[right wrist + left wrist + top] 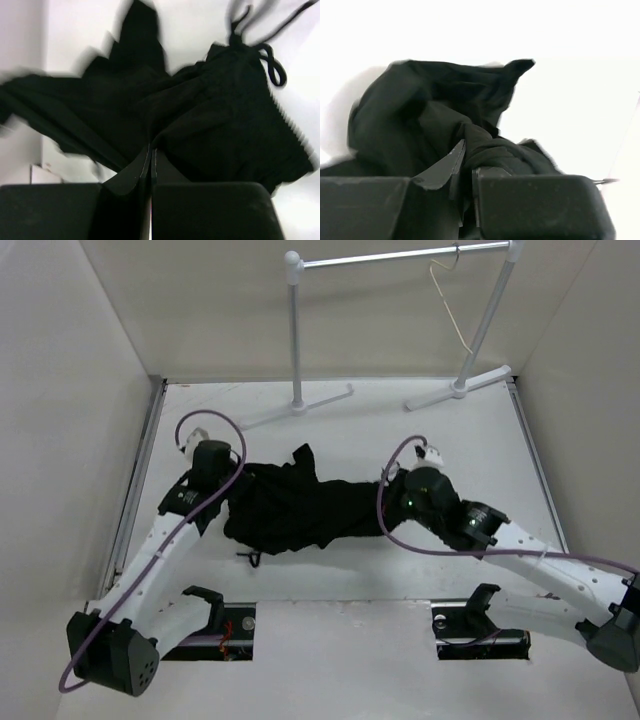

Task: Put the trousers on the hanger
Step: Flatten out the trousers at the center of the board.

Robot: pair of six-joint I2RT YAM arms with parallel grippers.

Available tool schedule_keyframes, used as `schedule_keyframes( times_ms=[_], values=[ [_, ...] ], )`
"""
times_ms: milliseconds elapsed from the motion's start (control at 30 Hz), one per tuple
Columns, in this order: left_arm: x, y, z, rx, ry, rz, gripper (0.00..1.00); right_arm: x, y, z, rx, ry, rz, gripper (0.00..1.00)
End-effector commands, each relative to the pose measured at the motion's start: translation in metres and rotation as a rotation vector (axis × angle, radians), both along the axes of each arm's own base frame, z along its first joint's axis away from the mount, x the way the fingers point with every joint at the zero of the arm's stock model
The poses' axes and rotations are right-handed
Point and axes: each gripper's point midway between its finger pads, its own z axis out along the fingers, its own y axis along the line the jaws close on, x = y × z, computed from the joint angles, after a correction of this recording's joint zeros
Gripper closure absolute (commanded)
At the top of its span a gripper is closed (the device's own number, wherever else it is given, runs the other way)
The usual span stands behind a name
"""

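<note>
The black trousers (295,508) hang bunched between my grippers above the middle of the white table, drawstring trailing at the front. My left gripper (232,486) is shut on a fold at their left end; the left wrist view shows cloth (440,120) pinched between the jaws (468,165). My right gripper (385,502) is shut on their right end; the right wrist view shows the fabric (200,120) and drawstring loop (275,70) beyond the closed jaws (151,155). The thin cream hanger (450,305) hangs from the rail at the back right, apart from both grippers.
A white-and-silver rail stand (296,335) with two posts and splayed feet stands at the back of the table. White walls close in the left and right sides. Two black brackets (205,600) sit at the near edge by the arm bases.
</note>
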Motion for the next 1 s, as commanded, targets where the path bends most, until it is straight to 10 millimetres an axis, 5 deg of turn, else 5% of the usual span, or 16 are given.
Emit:
schedule_keyframes(
  times_ms=[0,67,200,300,367,500,600,667,733,833,967],
  values=[
    [0.024,0.008,0.051,0.148,-0.120,-0.002,0.94,-0.035,-0.035,-0.069,0.000,0.233,-0.191,0.97],
    [0.030,-0.003,0.049,0.226,-0.113,-0.041,0.86,-0.046,-0.044,-0.085,0.000,0.268,-0.212,0.94],
    [0.020,-0.024,0.026,0.286,-0.026,-0.135,0.62,-0.023,-0.061,-0.064,0.008,0.189,-0.270,0.69],
    [0.004,-0.005,0.019,0.293,-0.021,-0.096,0.46,-0.001,-0.078,-0.033,-0.011,0.098,-0.300,0.36],
    [-0.013,0.018,0.015,0.294,0.007,-0.046,0.40,-0.003,-0.085,-0.026,-0.029,0.085,-0.297,0.26],
    [-0.055,0.053,-0.010,0.275,0.114,0.051,0.40,-0.038,-0.102,-0.061,-0.093,0.204,-0.304,0.30],
    [-0.088,0.063,-0.035,0.210,0.191,0.125,0.46,-0.069,-0.108,-0.094,-0.119,0.314,-0.299,0.70],
    [-0.101,0.063,-0.051,0.151,0.224,0.159,0.56,-0.079,-0.104,-0.110,-0.136,0.369,-0.274,0.78],
    [-0.104,0.058,-0.064,0.091,0.246,0.169,0.59,-0.078,-0.097,-0.117,-0.139,0.387,-0.246,0.73],
    [-0.095,0.048,-0.075,0.011,0.262,0.159,0.56,-0.059,-0.079,-0.125,-0.144,0.366,-0.207,0.38],
    [-0.071,0.040,-0.078,-0.058,0.198,0.148,0.42,-0.021,-0.069,-0.145,-0.163,0.340,-0.213,0.28]
  ],
)
